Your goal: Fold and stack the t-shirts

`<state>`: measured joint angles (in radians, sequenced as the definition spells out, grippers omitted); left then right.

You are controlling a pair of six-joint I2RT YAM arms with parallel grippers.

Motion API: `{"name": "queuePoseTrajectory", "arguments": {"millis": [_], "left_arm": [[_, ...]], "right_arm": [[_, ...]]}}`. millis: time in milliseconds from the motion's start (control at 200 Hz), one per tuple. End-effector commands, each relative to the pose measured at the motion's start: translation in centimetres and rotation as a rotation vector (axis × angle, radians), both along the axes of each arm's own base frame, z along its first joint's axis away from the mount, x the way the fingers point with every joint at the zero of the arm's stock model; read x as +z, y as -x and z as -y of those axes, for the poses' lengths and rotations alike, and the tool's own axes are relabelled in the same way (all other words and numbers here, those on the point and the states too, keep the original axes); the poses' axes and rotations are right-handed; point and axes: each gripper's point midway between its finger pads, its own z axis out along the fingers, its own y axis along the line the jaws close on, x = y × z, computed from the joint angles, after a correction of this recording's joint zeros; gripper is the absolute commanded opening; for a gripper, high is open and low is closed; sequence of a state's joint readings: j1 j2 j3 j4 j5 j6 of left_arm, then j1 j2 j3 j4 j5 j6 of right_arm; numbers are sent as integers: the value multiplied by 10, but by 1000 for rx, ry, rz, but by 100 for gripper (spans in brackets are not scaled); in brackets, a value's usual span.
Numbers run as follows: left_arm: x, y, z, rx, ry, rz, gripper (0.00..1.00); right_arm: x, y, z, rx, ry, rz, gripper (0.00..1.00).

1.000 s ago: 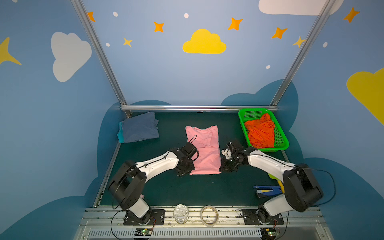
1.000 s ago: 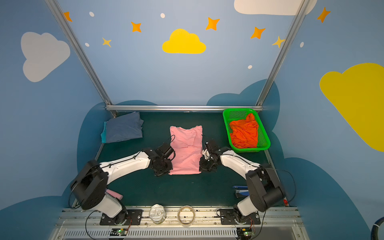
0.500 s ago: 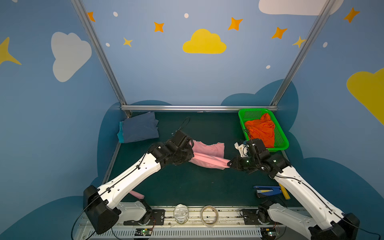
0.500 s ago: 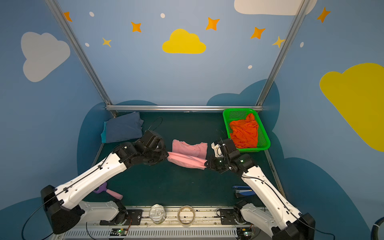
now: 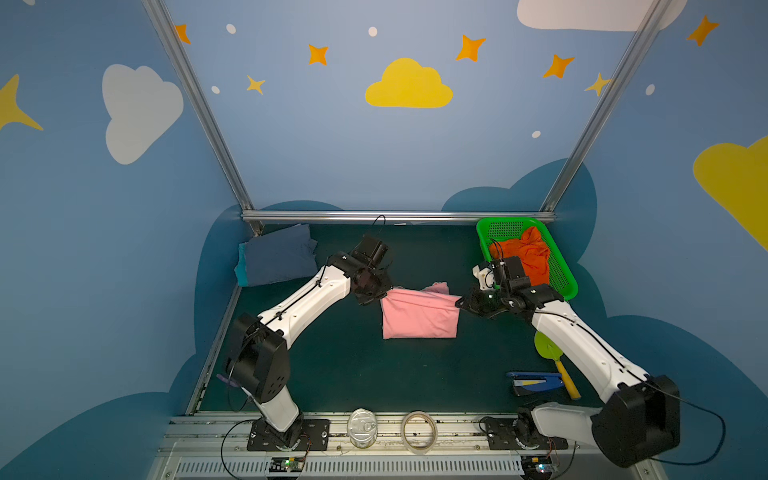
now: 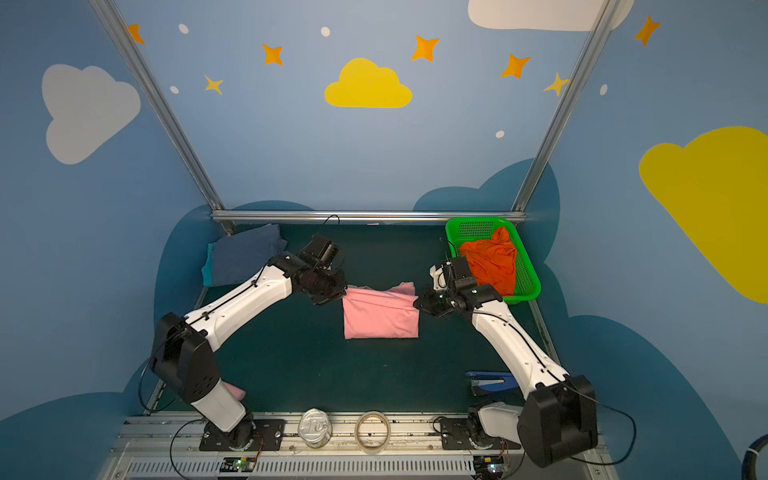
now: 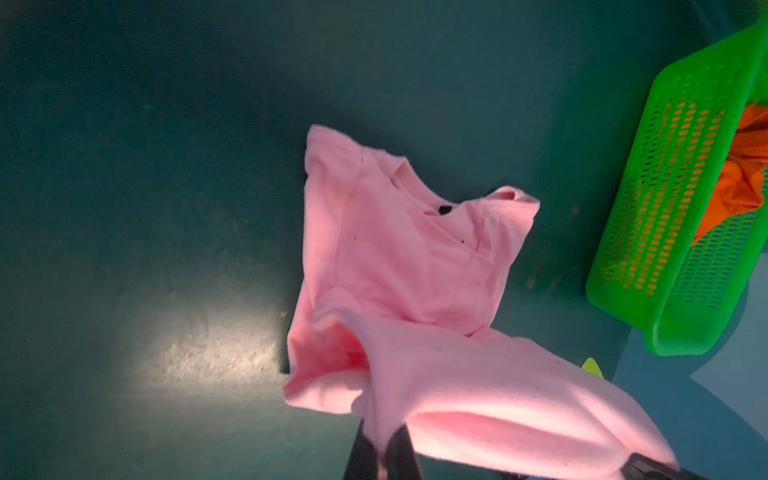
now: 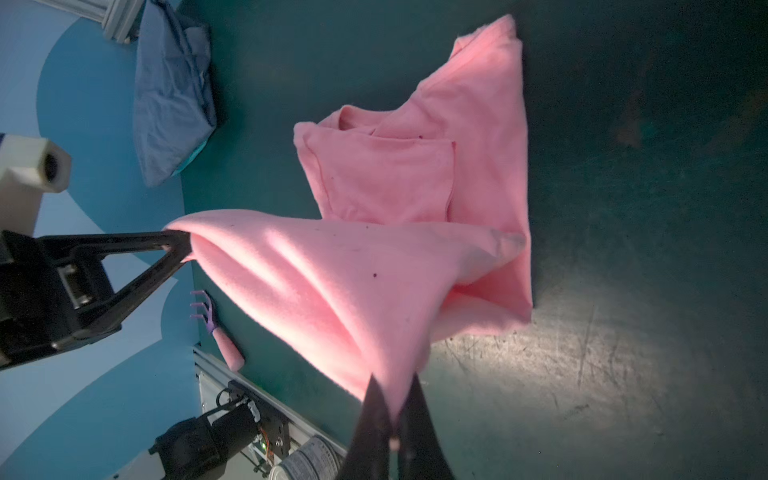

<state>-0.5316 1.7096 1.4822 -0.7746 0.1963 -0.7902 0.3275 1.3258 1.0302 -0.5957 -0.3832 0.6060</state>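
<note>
"Near the middle of the dark green table (image 5: 332, 365), where's the pink t-shirt (image 5: 419, 316)?"

"Half down, half up. Its collar end lies flat on the table. The other end is raised and stretched between the two grippers, a sloping sheet whose bend rests on the table on the side nearer the arm bases."

"How do the fingers stand?"

"The left gripper (image 5: 383, 296) is pinched together on one corner of the raised edge. The left wrist view shows cloth squeezed between its black fingers (image 7: 360, 457). The right gripper (image 5: 458, 302) is clamped on the opposite corner the same way."

"And the other shirts?"

"The slate blue t-shirt (image 5: 276, 259) sits folded in the far left corner on top of the teal t-shirt (image 5: 240, 270), which shows only as an edge beneath it. The orange t-shirt (image 5: 525, 253) is crumpled in the green basket (image 5: 505, 230) at the far right, close behind the right arm's wrist — well apart from the blue pile."
</note>
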Motion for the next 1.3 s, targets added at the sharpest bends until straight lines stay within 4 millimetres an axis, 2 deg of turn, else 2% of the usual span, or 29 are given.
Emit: {"name": "queuePoseTrajectory", "arguments": {"millis": [0, 175, 250, 330, 461, 611, 736, 821, 876, 906, 981, 1056, 1132, 1192, 1297], "left_arm": [[0, -23, -8, -5, -13, 12, 4], [-27, -49, -5, -11, 2, -59, 4], [-38, -58, -6, -7, -1, -84, 4], [-47, -68, -9, 2, -11, -101, 4], [-58, -85, -19, 31, -16, -117, 4], [-65, -108, -29, 67, 3, -127, 4], [-66, -122, -37, 91, -4, -122, 5], [-69, -130, -46, 117, -12, -123, 13], [-70, -133, -54, 140, -21, -129, 30], [-69, -135, -60, 152, -31, -127, 37], [-60, -135, -76, 184, -78, -111, 46], [-48, -129, -95, 222, -165, -81, 49], [-40, -115, -105, 240, -216, -66, 50], [-42, -102, -100, 225, -218, -66, 52], [-60, -79, -70, 144, -183, -85, 63]], "right_arm": [[9, -34, 1, -26, -21, 30, 2], [-11, -76, -5, -2, -48, -129, 2], [-29, -95, -13, 34, -54, -208, 0], [-43, -117, -23, 55, -72, -221, 0], [-57, -147, -27, 41, -71, -202, 0], [-72, -178, -25, 28, -43, -190, 5], [-78, -200, -26, 27, -34, -161, 17], [-76, -213, -28, 29, -45, -127, 26], [-70, -221, -30, 29, -56, -99, 31], [-66, -224, -30, 28, -59, -86, 33], [-51, -228, -30, 27, -57, -50, 34], [-36, -224, -26, 30, -31, -14, 34], [-23, -214, -20, 27, 10, 23, 33], [-15, -201, -16, 21, 39, 54, 33], [-9, -176, -8, -5, 77, 93, 33]]}}
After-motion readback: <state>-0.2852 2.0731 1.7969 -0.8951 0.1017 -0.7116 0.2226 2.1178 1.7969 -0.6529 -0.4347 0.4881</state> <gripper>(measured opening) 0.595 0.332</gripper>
